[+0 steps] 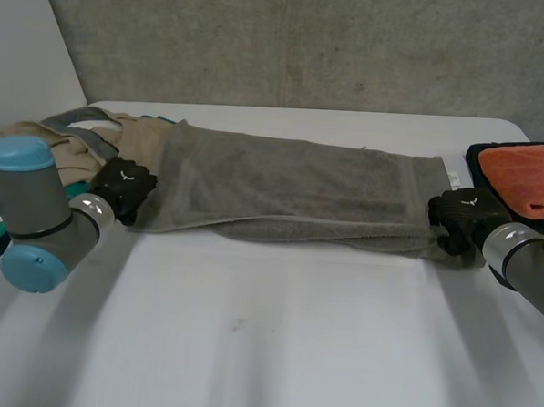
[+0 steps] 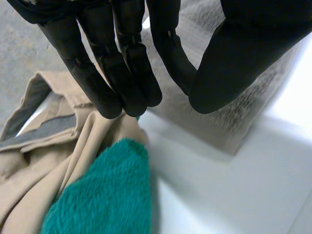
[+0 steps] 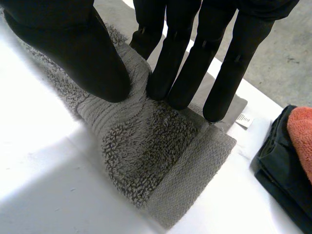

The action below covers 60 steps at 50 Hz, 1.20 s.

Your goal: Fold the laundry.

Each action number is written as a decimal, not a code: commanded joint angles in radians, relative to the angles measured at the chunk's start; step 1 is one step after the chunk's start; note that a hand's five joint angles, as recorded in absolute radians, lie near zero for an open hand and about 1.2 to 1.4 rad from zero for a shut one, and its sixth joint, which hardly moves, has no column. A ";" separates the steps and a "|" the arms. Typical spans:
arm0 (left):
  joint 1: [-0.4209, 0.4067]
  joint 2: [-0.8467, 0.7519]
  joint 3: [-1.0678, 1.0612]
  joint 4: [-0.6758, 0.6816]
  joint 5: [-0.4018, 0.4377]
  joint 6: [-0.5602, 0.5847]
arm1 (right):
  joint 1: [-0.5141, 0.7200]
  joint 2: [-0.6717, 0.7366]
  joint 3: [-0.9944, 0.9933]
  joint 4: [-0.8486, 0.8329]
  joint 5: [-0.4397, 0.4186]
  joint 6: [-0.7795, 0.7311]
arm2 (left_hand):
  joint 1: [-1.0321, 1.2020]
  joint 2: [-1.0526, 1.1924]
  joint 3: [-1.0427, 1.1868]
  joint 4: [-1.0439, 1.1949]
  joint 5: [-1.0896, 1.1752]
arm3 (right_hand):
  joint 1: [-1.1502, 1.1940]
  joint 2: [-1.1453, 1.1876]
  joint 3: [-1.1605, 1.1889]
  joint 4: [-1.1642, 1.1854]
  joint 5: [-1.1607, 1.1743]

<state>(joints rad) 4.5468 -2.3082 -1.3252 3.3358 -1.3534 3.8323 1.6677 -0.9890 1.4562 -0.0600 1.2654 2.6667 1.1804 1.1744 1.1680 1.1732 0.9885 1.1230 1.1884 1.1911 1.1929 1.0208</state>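
Holding the empty left hand over the left end of the grey towel (image 1: pixel 291 186) and pinching the bunched right end with the right hand (image 1: pixel 458 213) - thumb against fingers. It lies stretched long across the white table (image 1: pixel 265 331) - between tan clothes (image 1: pixel 83 143) and an orange cloth (image 1: pixel 529 176).

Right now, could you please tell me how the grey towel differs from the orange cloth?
The grey towel lies stretched long across the table, the orange cloth compact on a black cloth. The right hand pinches the grey towel's end; the orange cloth is untouched. Both are plain-coloured.
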 commanded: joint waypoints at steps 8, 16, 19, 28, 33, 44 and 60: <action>0.001 0.044 0.003 -0.073 0.091 -0.071 | 0.000 0.000 -0.013 0.040 -0.001 0.002 | -0.384 -0.378 -0.371 -0.376 -0.366 | 0.273 0.208 0.205 0.203 0.201; -0.026 0.026 0.012 -0.165 0.088 -0.073 | 0.006 0.009 -0.020 0.048 0.000 0.004 | -0.582 -0.576 -0.570 -0.575 -0.565 | 0.273 0.208 0.205 0.203 0.201; -0.048 0.000 0.029 -0.177 0.082 -0.069 | 0.006 0.010 -0.026 0.052 0.000 0.010 | -0.579 -0.573 -0.567 -0.572 -0.562 | 0.273 0.208 0.205 0.203 0.201; -0.089 -0.057 0.119 -0.176 -0.013 -0.071 | 0.004 0.016 -0.046 0.069 0.011 0.029 | -0.494 -0.489 -0.482 -0.487 -0.477 | 0.273 0.208 0.205 0.203 0.201; -0.104 -0.086 0.176 -0.182 -0.059 -0.068 | 0.004 0.023 -0.046 0.072 0.011 0.027 | -0.412 -0.406 -0.400 -0.405 -0.395 | 0.273 0.208 0.205 0.203 0.201; -0.146 -0.161 0.313 -0.256 -0.096 -0.040 | 0.006 0.020 -0.045 0.075 0.011 0.027 | -0.421 -0.415 -0.408 -0.414 -0.403 | 0.273 0.208 0.205 0.203 0.201; -0.143 -0.029 0.270 -0.391 -0.115 -0.014 | 0.000 -0.046 -0.042 0.164 0.003 -0.004 | 0.216 0.222 0.228 0.223 0.233 | 0.273 0.208 0.205 0.203 0.201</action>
<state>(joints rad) 4.3962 -2.4802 -0.9435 2.9675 -1.4760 3.8344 1.6728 -0.9949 1.4130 0.0431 1.2753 2.6920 1.1682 1.1954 1.1875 1.1932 0.9863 1.1230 1.1884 1.1911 1.1929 1.0211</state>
